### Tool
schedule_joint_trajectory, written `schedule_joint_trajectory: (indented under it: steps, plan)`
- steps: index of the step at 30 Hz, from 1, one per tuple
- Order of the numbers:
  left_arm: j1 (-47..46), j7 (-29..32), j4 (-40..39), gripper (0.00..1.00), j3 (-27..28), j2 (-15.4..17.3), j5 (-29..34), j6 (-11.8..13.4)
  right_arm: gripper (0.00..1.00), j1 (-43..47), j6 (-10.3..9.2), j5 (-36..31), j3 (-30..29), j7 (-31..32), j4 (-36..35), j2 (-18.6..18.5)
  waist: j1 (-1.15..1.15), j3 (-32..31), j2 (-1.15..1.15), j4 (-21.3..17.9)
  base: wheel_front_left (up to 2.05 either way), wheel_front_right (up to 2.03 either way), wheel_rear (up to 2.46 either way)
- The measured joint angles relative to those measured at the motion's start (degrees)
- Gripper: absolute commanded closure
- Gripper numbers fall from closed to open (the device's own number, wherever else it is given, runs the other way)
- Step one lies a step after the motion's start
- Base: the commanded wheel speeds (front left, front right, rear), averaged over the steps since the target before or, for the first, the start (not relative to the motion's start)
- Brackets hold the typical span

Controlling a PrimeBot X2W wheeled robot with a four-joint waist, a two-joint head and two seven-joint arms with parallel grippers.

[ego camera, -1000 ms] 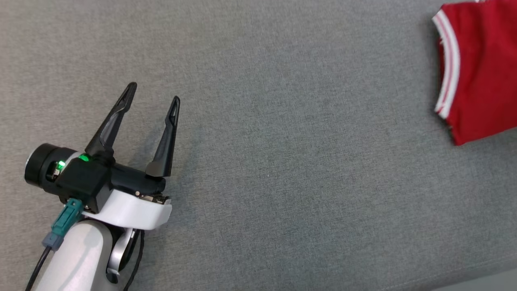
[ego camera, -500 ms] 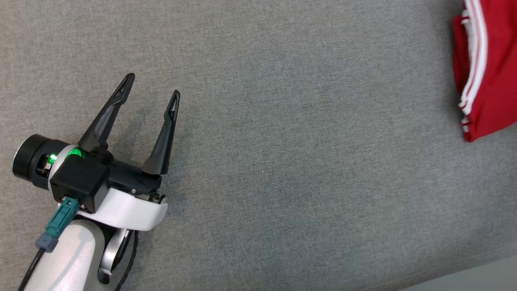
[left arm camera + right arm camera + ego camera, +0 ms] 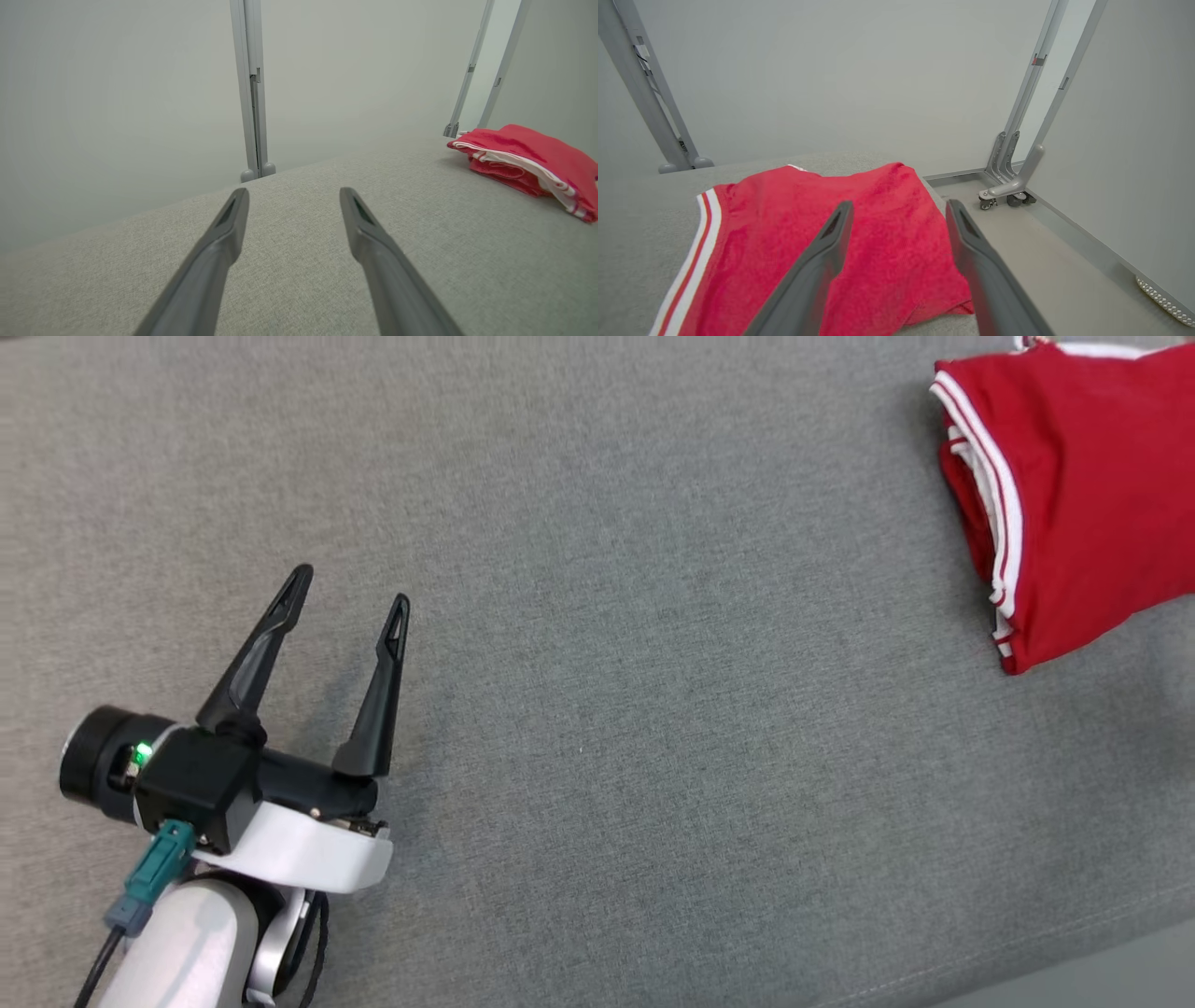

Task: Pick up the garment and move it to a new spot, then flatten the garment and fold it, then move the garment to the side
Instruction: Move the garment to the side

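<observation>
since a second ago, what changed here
The right gripper has opened above the red garment, apparently releasing it; the garment's left edge now shows stacked striped hems instead of one. The head camera shifted, so its slide in that view may not be real travel. The left gripper stayed open and empty.

Left tool (image 3: 351,588) fingers spread wide, empty; right tool (image 3: 898,205) likewise parted.

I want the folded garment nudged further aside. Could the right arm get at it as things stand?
Probably yes: the right gripper sits close over the red garment, jaws open, with nothing between them on the grey surface.
</observation>
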Motion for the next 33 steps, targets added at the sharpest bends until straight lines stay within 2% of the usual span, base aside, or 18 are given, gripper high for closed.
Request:
schedule_joint_trajectory:
  steps: [7, 14, 24, 33]
  plan:
    - [3.22, -1.90, 2.71, 0.00, 0.09, -1.74, -1.70, 1.31, 0.00, 7.81, 0.00, -3.42, -0.25, 0.00, -8.68, 6.22, 0.00, -5.46, 0.00, 1.67, 0.00, 0.00, 0.00]
    - [5.87, -3.82, 6.20, 0.00, 0.58, -3.21, -3.69, 2.24, 0.00, 13.29, 0.00, -6.45, 1.75, 0.23, -15.13, 10.76, 0.00, -9.70, 0.00, 6.36, 0.00, 0.00, 0.00]
    - [11.11, -5.91, 9.94, 0.00, 3.45, -3.50, -6.42, 3.97, 0.00, 19.98, 0.00, -9.43, 4.47, 3.14, -22.97, 14.99, 0.00, -15.74, 0.00, 12.78, 0.00, 0.00, 0.00]
    - [14.50, -6.32, 11.71, 0.00, 3.47, -3.43, -7.26, 4.22, 0.00, 28.22, 0.00, -10.46, 4.56, 6.35, -30.16, 16.81, 0.00, -20.70, 0.00, 14.96, 0.00, 0.00, 0.00]
